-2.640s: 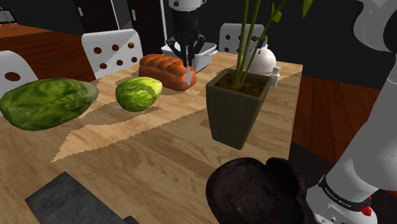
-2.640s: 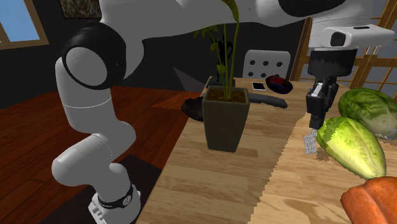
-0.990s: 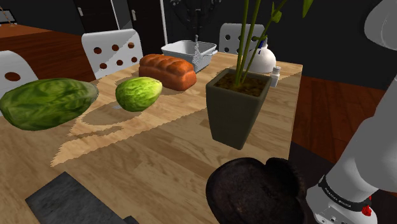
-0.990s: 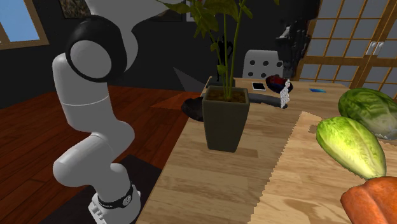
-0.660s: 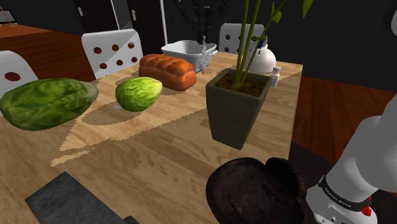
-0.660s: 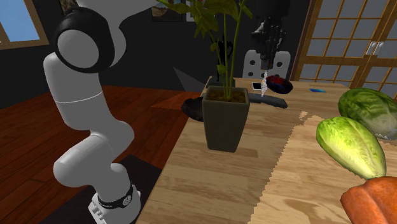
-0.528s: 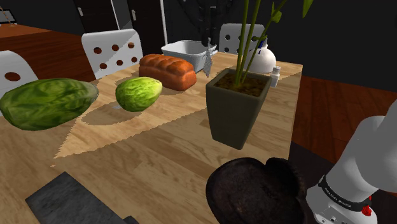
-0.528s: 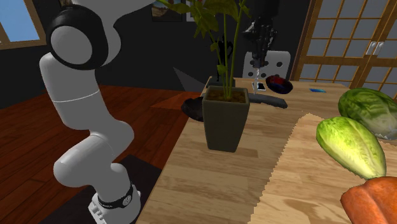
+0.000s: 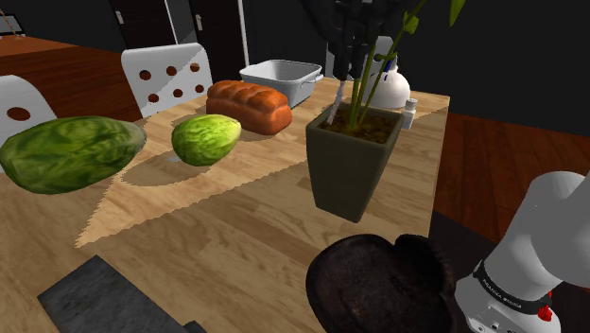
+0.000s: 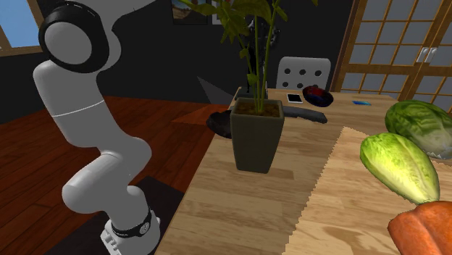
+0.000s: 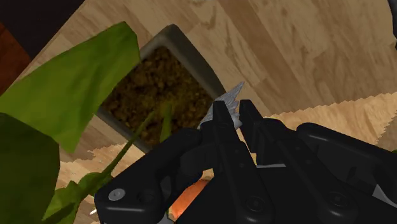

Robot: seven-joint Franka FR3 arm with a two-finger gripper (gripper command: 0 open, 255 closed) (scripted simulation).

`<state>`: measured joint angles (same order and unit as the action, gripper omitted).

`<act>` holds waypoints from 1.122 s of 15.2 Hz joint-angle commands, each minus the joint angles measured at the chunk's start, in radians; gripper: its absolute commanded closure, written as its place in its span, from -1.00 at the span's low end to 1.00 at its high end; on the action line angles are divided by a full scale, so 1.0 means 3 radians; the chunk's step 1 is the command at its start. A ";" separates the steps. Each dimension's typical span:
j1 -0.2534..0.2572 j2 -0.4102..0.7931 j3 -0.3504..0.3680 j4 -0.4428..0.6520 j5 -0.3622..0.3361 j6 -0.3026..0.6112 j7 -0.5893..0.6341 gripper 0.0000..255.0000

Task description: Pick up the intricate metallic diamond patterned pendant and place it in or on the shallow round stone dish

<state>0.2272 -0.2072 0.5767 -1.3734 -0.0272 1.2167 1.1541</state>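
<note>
The hand [image 11: 233, 113] is shut on the pendant [image 11: 233, 97]: in the wrist view its two black fingers [image 11: 219, 121] clasp the silvery piece, whose pointed tip juts out past them. In the shoulder view the hand [image 9: 343, 68] hangs high over the far rim of the pot [image 9: 348, 161], the pendant [image 9: 337, 97] dangling below it as a pale sliver, close beside the green stalks [image 9: 364, 66].

The step in hand looks like the carry: the pendant is lifted, and the dish [image 9: 378, 284] lies well apart from it, at the near edge of the desk [image 9: 227, 227], close to the arm's base [image 9: 511, 274]. The next move calls for swinging past the stalks without snagging them, coming over the dish's hollow, sinking low and only then letting go, since a light, thin piece dropped from high could bounce out.

By count: one pendant, one dish, one pot, one loaf [image 9: 248, 104], two lettuces [image 9: 205, 138], one grey tub [image 9: 281, 78] and four white chairs [image 9: 165, 76].
</note>
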 commanded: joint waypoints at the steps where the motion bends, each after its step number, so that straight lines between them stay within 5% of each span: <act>1: 0.0055 -0.0019 0.0102 0.0046 0.0028 -0.0074 0.0162 1.00; 10: 0.0274 -0.0070 0.0633 0.0294 0.0167 -0.0391 0.0954 1.00; 17: 0.0317 -0.0419 0.0433 -0.0360 0.0360 -0.0011 0.0808 1.00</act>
<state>0.3196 -0.3188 0.7140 -1.4531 0.0732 1.1965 1.4016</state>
